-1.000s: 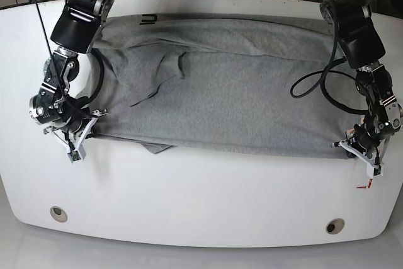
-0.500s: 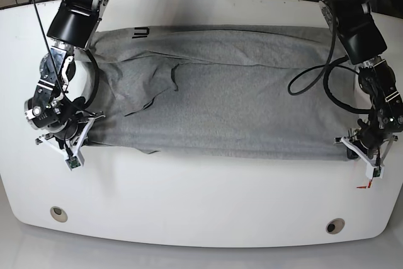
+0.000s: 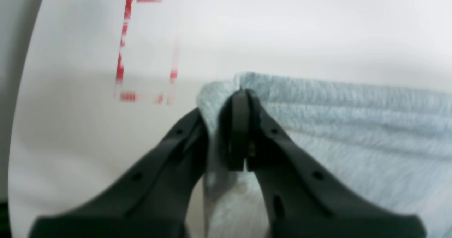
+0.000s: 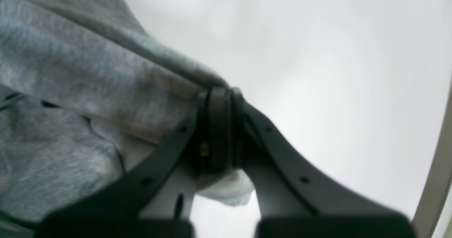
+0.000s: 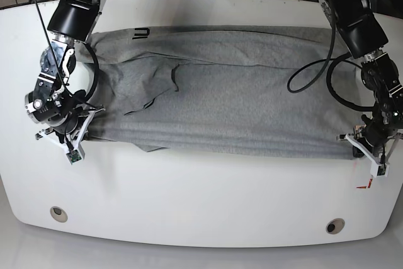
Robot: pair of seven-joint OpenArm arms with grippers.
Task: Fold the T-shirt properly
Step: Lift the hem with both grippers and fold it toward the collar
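The light grey T-shirt (image 5: 233, 92) lies spread wide across the white table (image 5: 201, 200), with a bit of black lettering (image 5: 141, 32) at its back left edge. My left gripper (image 5: 376, 163) is at the shirt's front right corner. In the left wrist view my left gripper (image 3: 243, 96) is shut on a bunched corner of the T-shirt (image 3: 353, 125). My right gripper (image 5: 73, 149) is at the front left corner. Seen from the right wrist, my right gripper (image 4: 219, 94) is shut on the hem of the T-shirt (image 4: 70, 72). A diagonal wrinkle (image 5: 160, 89) crosses the left half.
Red corner marks (image 5: 363, 186) sit on the table beside my left gripper and show in the left wrist view as a red outline (image 3: 123, 47). Two round holes (image 5: 58, 213) (image 5: 335, 225) lie near the table's front edge. Black cables (image 5: 315, 74) loop over the shirt's right side.
Both grippers have moved apart, each outward with its corner. The shirt's front edge is straighter and tauter, and the wrinkles on the left half are still there.
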